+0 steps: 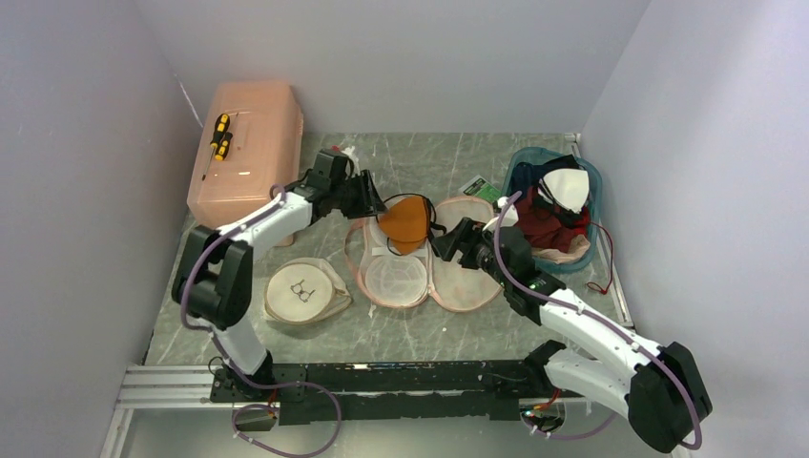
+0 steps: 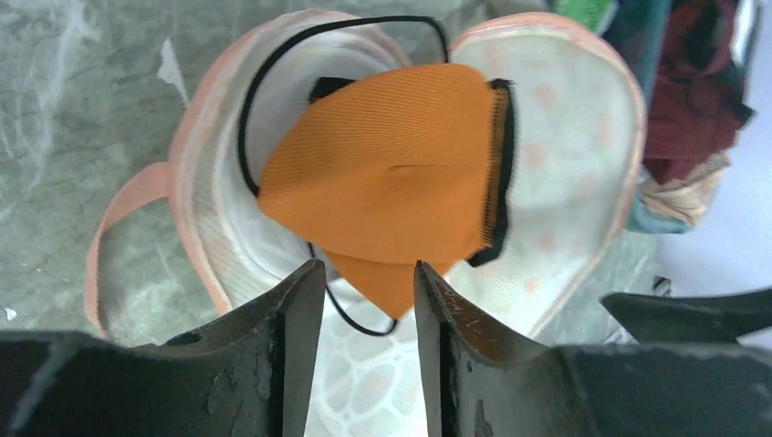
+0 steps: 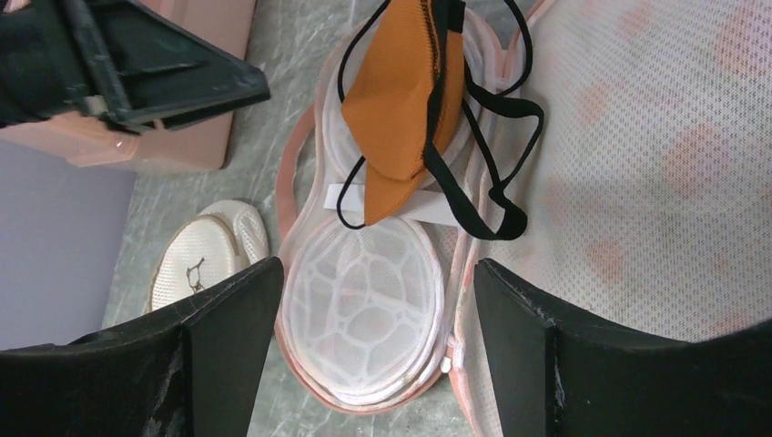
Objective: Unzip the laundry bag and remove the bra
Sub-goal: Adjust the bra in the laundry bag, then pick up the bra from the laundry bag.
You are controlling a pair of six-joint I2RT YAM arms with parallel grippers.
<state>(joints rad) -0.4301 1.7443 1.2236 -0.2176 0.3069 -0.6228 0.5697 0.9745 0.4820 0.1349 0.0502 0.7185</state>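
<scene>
Across the middle of the grey marbled table (image 1: 410, 157), an unzipped white mesh laundry bag (image 1: 396, 277) with a pink rim lies spread in two halves. An orange fabric bra (image 1: 408, 219) with black straps rests on its far left half. The left gripper (image 2: 369, 273) has its fingers apart, nothing between them. The right gripper (image 3: 378, 273), at the bag's right half, gapes wide and empty.

Orange bra (image 1: 410, 219) sits on the unzipped, splayed-open mesh laundry bag (image 1: 396, 280).

Plain pale grey walls (image 1: 401, 57) enclose a grey marbled tabletop (image 1: 448, 157) on three sides; a metal rail (image 1: 162, 386) lines its near edge.
</scene>
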